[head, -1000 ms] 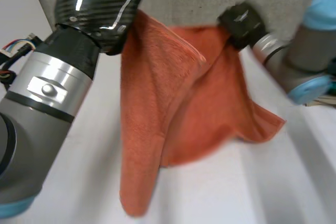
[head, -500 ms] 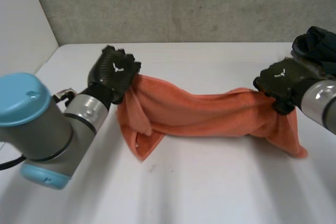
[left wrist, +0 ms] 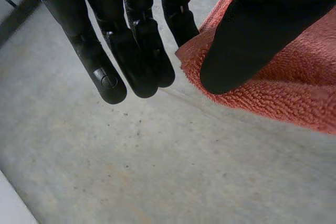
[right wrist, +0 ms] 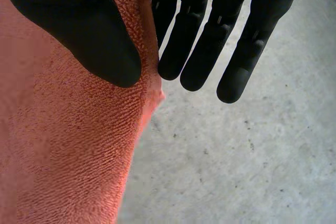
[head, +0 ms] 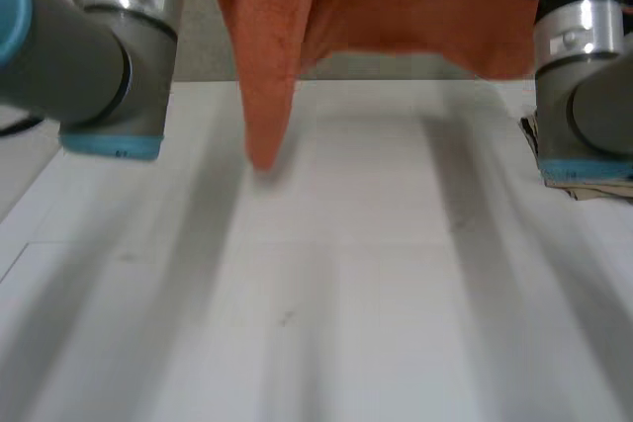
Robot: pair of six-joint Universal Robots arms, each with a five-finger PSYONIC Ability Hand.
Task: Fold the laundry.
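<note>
Orange towel (head: 396, 7) hangs spread between the arms, above the desk (head: 346, 294). Left robot hand (left wrist: 131, 45) and right robot hand (right wrist: 199, 51) each pinch an upper corner, thumb against straight fingers. Step: lift-and-spread. Next, probably: lower it flat without loosening either pinch.

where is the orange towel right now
Head view: the orange terry towel hangs above the white table between both arms, one corner drooping nearer the left arm; the left robot hand and right robot hand pinch its edges.
</note>
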